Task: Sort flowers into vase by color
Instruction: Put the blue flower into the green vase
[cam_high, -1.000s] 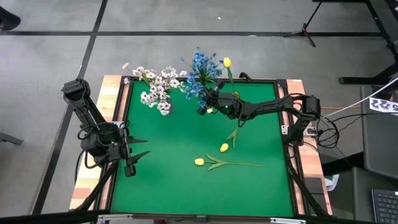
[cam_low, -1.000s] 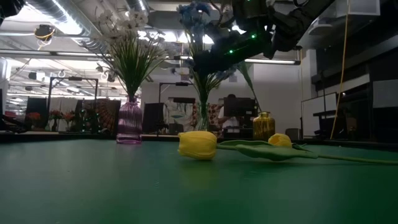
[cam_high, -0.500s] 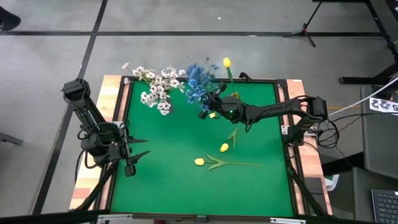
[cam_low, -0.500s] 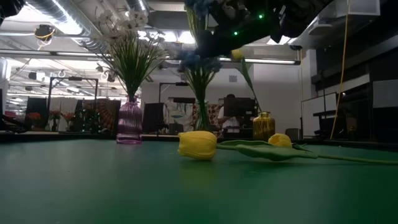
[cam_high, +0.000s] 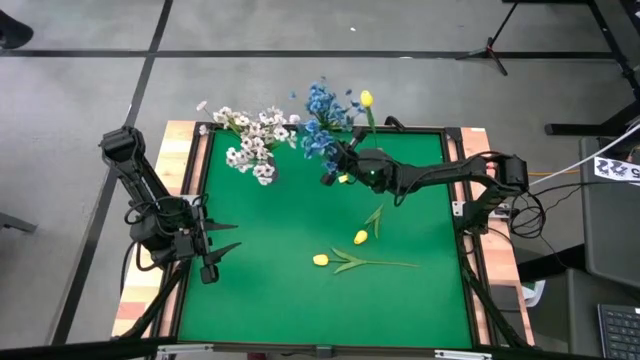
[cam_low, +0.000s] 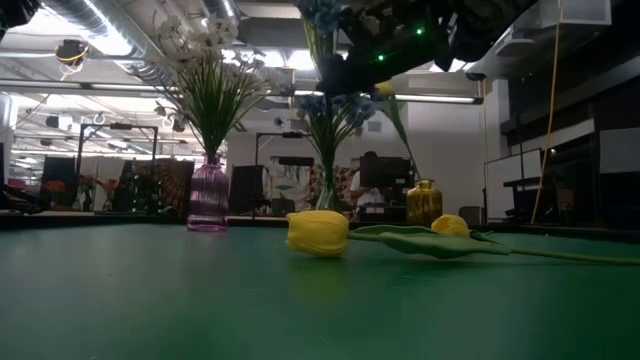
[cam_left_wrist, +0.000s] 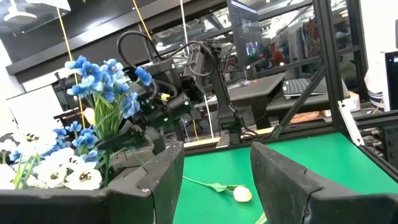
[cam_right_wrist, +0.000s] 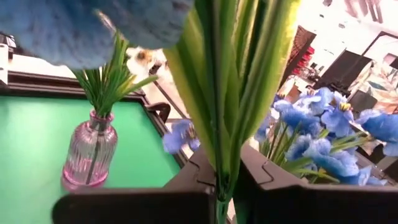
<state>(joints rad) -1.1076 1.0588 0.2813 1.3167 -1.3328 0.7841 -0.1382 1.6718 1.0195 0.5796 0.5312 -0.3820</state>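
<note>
My right gripper (cam_high: 334, 170) is shut on a blue flower sprig (cam_right_wrist: 230, 93) high above the table's far side, beside the blue bunch (cam_high: 322, 128) standing in a clear vase (cam_low: 327, 192). White sprays (cam_high: 250, 143) stand in a purple vase (cam_low: 208, 196). One yellow bud (cam_high: 366, 99) stands in an amber vase (cam_low: 424, 203). Two yellow tulips (cam_high: 320, 260) (cam_high: 360, 237) lie flat on the green mat. My left gripper (cam_high: 218, 250) is open and empty at the left edge. My right gripper pinches the blue sprig's bundle of green stems and leaves (cam_right_wrist: 222, 177) between its two fingers. The fingers lie across the stem. The sprig stands roughly upright, its blossom (cam_right_wrist: 93, 28) above the fingers. Its lower end is hidden by the gripper.
The green mat (cam_high: 290, 300) has a raised dark frame and wooden borders. The three vases stand in a row along the far edge. The two lying tulips take the mat's middle right; the nearer one's stem stretches toward the right, the other's toward the far edge.
My right gripper has risen with the blue sprig above the clear vase. The blue bunch swayed half a second ago and stands still again now.
</note>
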